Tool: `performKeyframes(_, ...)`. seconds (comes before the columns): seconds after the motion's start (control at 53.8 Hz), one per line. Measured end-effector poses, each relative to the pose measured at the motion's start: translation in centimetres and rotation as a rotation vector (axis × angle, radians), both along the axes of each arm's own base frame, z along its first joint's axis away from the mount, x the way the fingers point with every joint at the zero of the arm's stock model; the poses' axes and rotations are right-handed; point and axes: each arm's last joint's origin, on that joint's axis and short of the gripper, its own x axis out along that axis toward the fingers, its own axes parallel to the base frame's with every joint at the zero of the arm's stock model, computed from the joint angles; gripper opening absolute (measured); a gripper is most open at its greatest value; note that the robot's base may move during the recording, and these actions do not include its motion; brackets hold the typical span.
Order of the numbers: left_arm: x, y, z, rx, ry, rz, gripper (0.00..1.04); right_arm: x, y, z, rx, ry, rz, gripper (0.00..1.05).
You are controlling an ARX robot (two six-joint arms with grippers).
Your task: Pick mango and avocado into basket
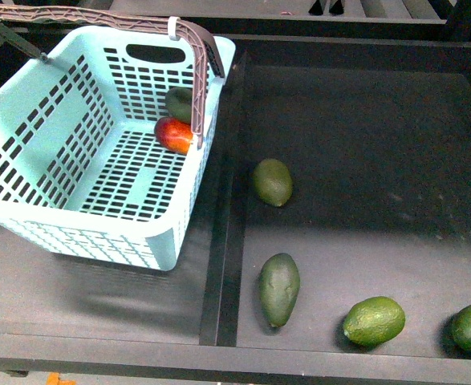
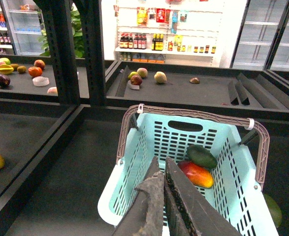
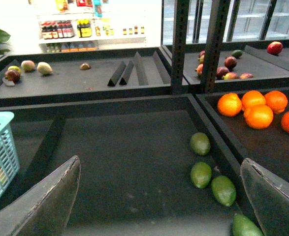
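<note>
The turquoise basket (image 1: 75,172) stands at the left of the front view with its brownish-grey handle up. Inside, against its far right wall, lie the red-orange mango (image 1: 175,135) and, just behind it, the dark green avocado (image 1: 180,103). The left wrist view shows both: mango (image 2: 197,174), avocado (image 2: 201,156), basket (image 2: 134,162). My left gripper (image 2: 161,164) is shut and empty, poised above the basket's near rim. My right gripper (image 3: 161,169) is open and empty over the dark shelf. Neither arm appears in the front view.
A raised divider (image 1: 223,241) separates the basket's shelf from the right tray. There lie two dark avocados (image 1: 273,182) (image 1: 279,289) and brighter green ones (image 1: 374,321) at the front. The right wrist view shows several green fruits (image 3: 201,174) and, in the neighbouring tray, oranges (image 3: 255,110).
</note>
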Motion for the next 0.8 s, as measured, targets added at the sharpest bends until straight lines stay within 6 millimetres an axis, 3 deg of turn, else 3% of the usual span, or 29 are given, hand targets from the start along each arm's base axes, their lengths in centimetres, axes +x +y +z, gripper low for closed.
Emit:
performKeyframes(0.316,0.0,0.0,0.0,-0.001,0.0,0.0,0.04,0.0,0.0,0.0,0.0,0.0,0.0,0.96)
performKeyframes(0.39,0.0,0.0,0.0,0.0,0.0,0.0,0.18,0.0,0.0,0.0,0.0,0.0,0.0,0.96)
performKeyframes(0.539,0.0,0.0,0.0,0.0,0.0,0.0,0.61,0.0,0.0,0.0,0.0,0.0,0.0,0.96)
performKeyframes(0.706,0.0,0.0,0.0,0.0,0.0,0.0,0.98,0.0,0.0,0.0,0.0,0.0,0.0,0.96)
performKeyframes(0.799,0.0,0.0,0.0,0.001,0.0,0.0,0.97,0.0,0.0,0.0,0.0,0.0,0.0,0.96)
